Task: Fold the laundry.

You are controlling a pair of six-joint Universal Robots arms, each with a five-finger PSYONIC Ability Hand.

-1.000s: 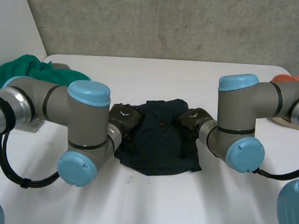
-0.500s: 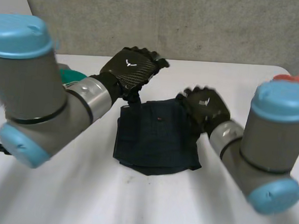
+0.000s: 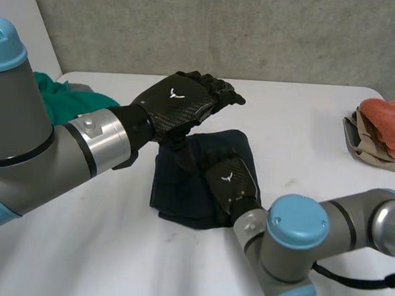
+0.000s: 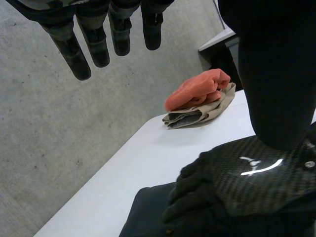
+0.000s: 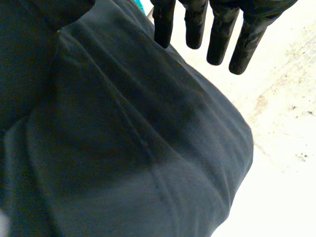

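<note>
Navy cloth (image 3: 171, 190) lies folded on the table (image 3: 306, 128); our right hand (image 3: 234, 184) rests flat on it, fingers (image 5: 217, 34) straight, while our left hand (image 3: 183, 107) hovers above, fingers (image 4: 94, 44) straight, holding nothing.

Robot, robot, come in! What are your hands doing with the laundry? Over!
Left hand open, hovering over the dark cloth. Right hand open, flat on it. Green cloth and orange pile lie far off at the table's sides.
</note>
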